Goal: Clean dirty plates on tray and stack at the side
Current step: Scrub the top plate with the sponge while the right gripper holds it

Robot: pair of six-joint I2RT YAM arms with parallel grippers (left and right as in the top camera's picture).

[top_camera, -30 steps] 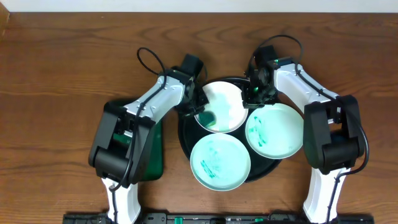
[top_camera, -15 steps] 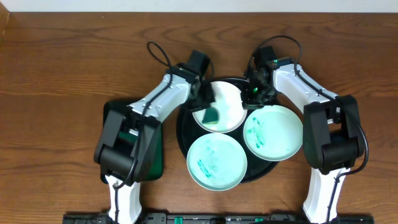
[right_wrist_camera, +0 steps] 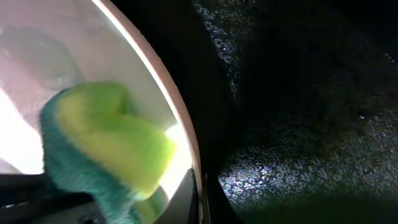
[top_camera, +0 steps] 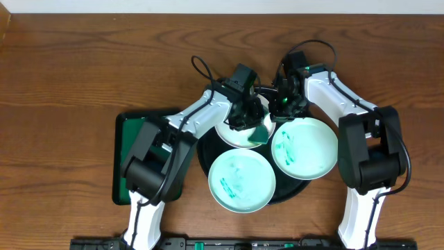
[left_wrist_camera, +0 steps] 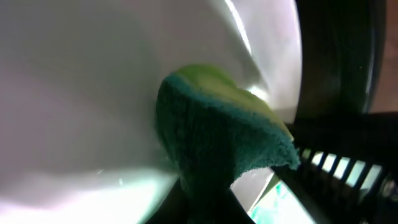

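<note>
The table (top_camera: 69,69) is brown wood with visible grain and a soft sheen. The tray (right_wrist_camera: 298,124) is black and glossy, finely speckled up close. The plates (top_camera: 242,180) are white, smooth and shiny, the near and right ones streaked with teal smears. The sponge (left_wrist_camera: 224,143) has a soft yellow-green foam side and a rough teal scouring side. The green tray (top_camera: 125,160) at left looks like smooth plastic. The arms (top_camera: 340,94) have white and black shells.

2 white arms (top_camera: 333,94), black joints, looping cables.
</note>
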